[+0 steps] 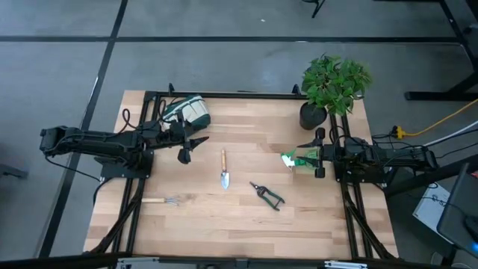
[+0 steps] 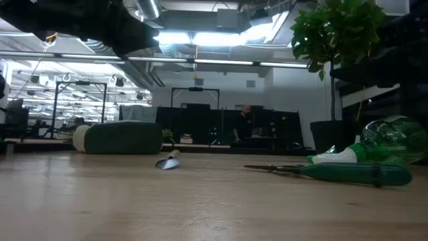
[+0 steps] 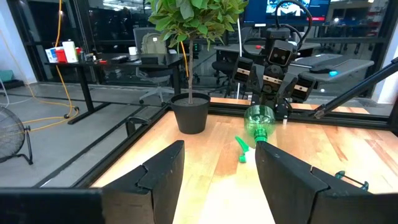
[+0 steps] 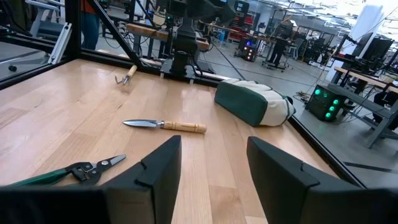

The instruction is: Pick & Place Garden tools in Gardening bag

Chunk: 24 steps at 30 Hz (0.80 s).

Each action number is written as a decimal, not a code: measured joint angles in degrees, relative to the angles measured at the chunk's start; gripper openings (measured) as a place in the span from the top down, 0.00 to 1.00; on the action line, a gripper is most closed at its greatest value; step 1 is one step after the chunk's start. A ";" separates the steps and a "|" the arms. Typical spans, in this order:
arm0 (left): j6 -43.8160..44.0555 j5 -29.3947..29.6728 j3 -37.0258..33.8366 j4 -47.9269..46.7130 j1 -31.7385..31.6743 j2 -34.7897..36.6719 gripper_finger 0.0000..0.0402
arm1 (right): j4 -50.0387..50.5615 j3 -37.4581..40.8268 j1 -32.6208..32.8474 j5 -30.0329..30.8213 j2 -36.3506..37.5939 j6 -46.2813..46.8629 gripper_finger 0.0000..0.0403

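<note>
The cream-and-green gardening bag [image 1: 190,110] lies on its side at the table's far left, also in the right wrist view [image 4: 252,104]. The trowel [image 1: 224,170] lies mid-table, the little rake [image 1: 160,200] near left, and the pruning shears [image 1: 267,194] near the middle. The green-and-white item [image 1: 293,160] lies on the table just in front of my right gripper [image 1: 317,155], which is open and empty. My left gripper [image 1: 190,147] is open and empty beside the bag, between it and the trowel.
A potted green plant [image 1: 332,82] in a black pot [image 3: 191,112] stands at the table's far right corner. Black frame rails run along the table's left, right and far edges. Bare wood lies along the near edge.
</note>
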<state>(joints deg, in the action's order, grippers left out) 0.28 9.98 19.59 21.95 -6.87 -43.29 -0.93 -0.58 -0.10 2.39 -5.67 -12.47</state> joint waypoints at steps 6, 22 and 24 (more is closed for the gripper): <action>2.71 -0.31 0.00 0.32 0.02 0.01 0.52 | 0.00 0.00 0.00 -0.02 0.01 -0.02 0.54; 5.77 20.36 6.06 -11.40 -7.41 0.45 0.52 | 0.00 0.00 0.01 -0.01 0.00 -0.01 0.54; 8.40 19.32 10.59 -21.75 -11.35 -0.27 0.52 | -0.02 0.00 0.00 0.00 0.00 0.00 0.54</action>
<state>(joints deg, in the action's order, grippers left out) 8.67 29.30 30.19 0.20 -18.22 -43.56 -0.94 -0.58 -0.10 2.39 -5.67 -12.47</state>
